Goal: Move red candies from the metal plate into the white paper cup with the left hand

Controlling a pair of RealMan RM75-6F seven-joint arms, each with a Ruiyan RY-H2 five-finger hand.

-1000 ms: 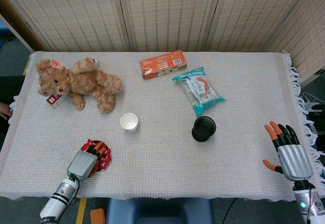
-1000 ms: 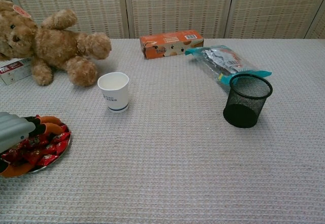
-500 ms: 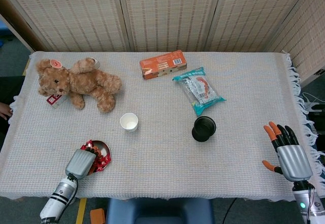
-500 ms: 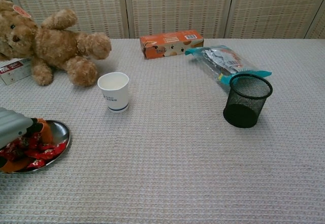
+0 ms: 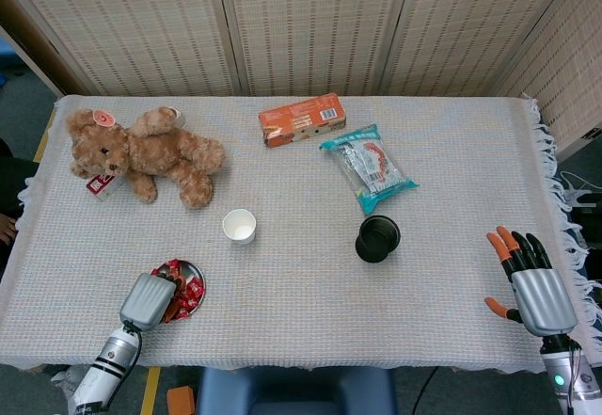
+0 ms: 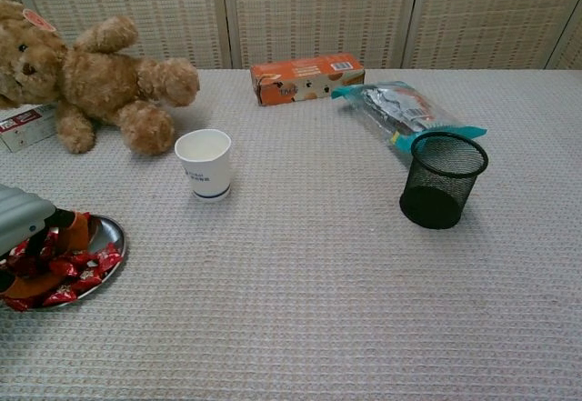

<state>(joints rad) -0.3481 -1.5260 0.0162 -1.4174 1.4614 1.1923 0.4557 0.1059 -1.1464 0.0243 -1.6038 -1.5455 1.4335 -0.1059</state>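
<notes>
The metal plate (image 5: 193, 276) (image 6: 111, 232) lies near the table's front left edge with a heap of red candies (image 5: 191, 292) (image 6: 84, 273) on it. My left hand (image 5: 149, 300) (image 6: 25, 234) is over the plate's near-left side, its fingers curled down into the heap and closed around some candies. The white paper cup (image 5: 239, 225) (image 6: 205, 163) stands upright and apart, further back and to the right of the plate. My right hand (image 5: 531, 283) hovers at the table's right edge with its fingers spread and nothing in it; the chest view does not show it.
A teddy bear (image 5: 146, 154) (image 6: 86, 74) lies at the back left beside a small box (image 6: 25, 126). An orange box (image 5: 302, 119) (image 6: 307, 77), a snack bag (image 5: 368, 167) (image 6: 406, 108) and a black mesh pen cup (image 5: 377, 238) (image 6: 443, 179) sit toward the middle and right.
My left hand has curled its fingers into the candies, uncovering the plate's far side. The right hand has hardly moved.
</notes>
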